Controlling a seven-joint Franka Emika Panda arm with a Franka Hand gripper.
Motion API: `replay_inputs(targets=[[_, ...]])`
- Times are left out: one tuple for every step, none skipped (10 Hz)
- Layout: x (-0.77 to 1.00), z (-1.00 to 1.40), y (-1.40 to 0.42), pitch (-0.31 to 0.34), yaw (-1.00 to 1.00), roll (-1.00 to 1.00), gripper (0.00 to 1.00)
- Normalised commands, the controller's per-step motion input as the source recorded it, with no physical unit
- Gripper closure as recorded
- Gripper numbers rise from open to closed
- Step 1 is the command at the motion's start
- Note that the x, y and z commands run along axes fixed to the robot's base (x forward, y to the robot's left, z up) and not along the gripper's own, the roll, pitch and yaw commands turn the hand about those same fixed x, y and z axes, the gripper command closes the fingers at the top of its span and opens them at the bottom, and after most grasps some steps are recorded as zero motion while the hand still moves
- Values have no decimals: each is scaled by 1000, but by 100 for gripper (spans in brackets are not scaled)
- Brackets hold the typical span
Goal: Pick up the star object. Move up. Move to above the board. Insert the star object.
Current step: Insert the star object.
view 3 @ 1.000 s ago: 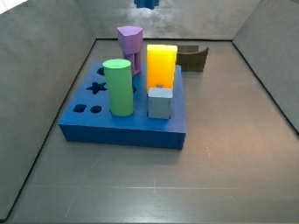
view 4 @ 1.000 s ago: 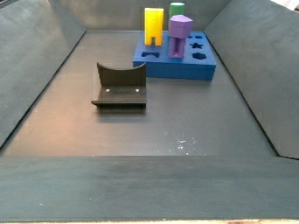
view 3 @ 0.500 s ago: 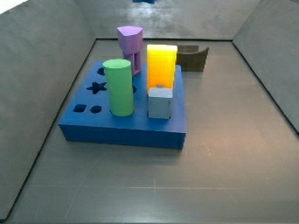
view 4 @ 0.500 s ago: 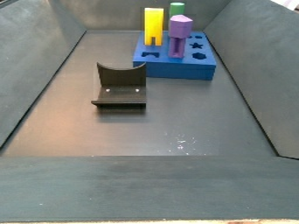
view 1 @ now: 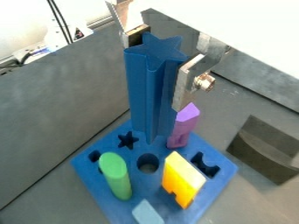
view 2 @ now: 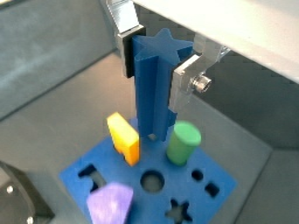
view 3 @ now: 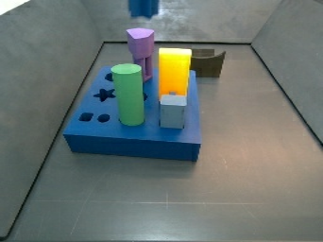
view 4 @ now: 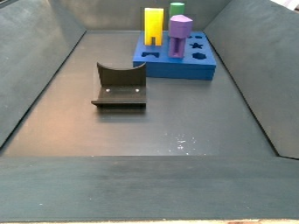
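My gripper [view 1: 158, 61] is shut on the star object [view 1: 149, 87], a tall dark-blue prism held upright between the silver fingers; it shows in both wrist views [view 2: 156, 87]. It hangs high above the board [view 1: 105, 171], a royal-blue slab with cut-out holes. The star-shaped hole [view 1: 128, 139] is open below and well below the prism's lower end, off to one side. In a side view only the prism's lower end [view 3: 143, 8] shows at the top edge, above the board [view 3: 132, 137] and its star hole [view 3: 106, 95]. The other side view shows the board [view 4: 176, 68] but not the gripper.
A green cylinder [view 3: 128, 95], a purple prism [view 3: 140, 52], a yellow block [view 3: 175, 68] and a grey-blue cube [view 3: 173, 112] stand in the board. The fixture [view 4: 119, 86] stands on the floor beside it. Grey walls enclose the floor.
In a side view the star object's lower end has shifted left and come further down into view at the top edge. The pieces in the board have not moved.
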Motion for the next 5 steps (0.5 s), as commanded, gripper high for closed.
replay_inputs(targets=[[-617,-680,346,-160,-334,-223,100],[-626,-629,269,-180,-369,-257,100],[-597,-551,260,-203,-337,-289,100],[-614,-506,303,-227,-277,-289,100],[-694,-566,340,-239,-240,-236,100]])
